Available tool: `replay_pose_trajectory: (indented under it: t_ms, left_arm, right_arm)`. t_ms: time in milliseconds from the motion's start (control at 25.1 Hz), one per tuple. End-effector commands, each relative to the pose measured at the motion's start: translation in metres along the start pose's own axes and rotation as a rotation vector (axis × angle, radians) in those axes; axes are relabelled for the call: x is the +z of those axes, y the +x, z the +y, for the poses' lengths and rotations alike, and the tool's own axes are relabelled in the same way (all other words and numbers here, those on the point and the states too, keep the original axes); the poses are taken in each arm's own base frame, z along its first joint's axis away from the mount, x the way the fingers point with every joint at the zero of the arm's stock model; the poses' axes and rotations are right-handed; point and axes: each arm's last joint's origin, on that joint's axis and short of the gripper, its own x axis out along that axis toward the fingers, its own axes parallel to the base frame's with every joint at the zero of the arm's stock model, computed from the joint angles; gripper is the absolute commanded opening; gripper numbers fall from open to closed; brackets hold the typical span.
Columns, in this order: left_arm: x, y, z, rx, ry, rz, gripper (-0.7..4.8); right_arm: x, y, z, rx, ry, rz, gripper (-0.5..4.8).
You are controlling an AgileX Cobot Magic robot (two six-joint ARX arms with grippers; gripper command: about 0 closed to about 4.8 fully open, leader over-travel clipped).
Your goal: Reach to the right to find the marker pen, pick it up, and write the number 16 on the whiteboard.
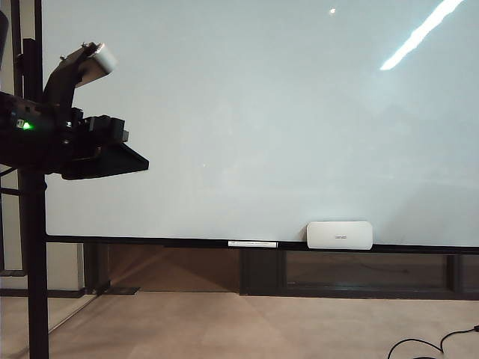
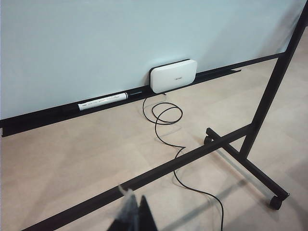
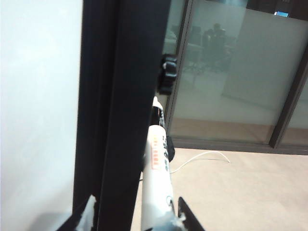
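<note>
The right gripper [image 3: 139,214], jaws spread, straddles the marker pen [image 3: 156,168] beside the whiteboard [image 1: 262,112] post; the left gripper [image 2: 132,216] hangs raised at left, grip state unclear.

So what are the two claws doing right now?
Left claw: closed, empty.
Right claw: open, marker pen between its fingers, not gripped.

whiteboard [image 1: 262,112]: glossy white, black lower rail
marker pen [image 3: 156,178]: white barrel, orange-red lettering
eraser [image 1: 340,235]: white
floor [image 2: 96,149]: beige
</note>
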Motion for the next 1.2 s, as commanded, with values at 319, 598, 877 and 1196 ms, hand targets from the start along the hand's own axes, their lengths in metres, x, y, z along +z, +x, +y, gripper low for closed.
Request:
replay_pose_trajectory:
  t_ms: [319,598,877,1196]
  left_arm:
    - [0.0024,0.0003,0.0001,-0.003,0.007,-0.014,-0.02]
    - [0.0024,0.0004,0.0,-0.005,0.004,-0.014,-0.02]
    - [0.0024,0.0004,-0.0001,-0.007,0.004,-0.015,-0.02]
    - [0.0024,0.0004,-0.0001,-0.007,0.005,-0.015,-0.02]
  right_arm:
    - [0.0057,0.001,-0.0021,-0.055,-0.016,-0.021,2.16]
    - [0.0057,0.001,-0.0026,-0.074,-0.02,-0.02,2.11]
    - [0.0055,0.001,-0.0027,-0.078,-0.035,-0.019,2.05]
    - [0.0055,0.001,-0.0027,-0.078,-0.041,-0.018,0.94]
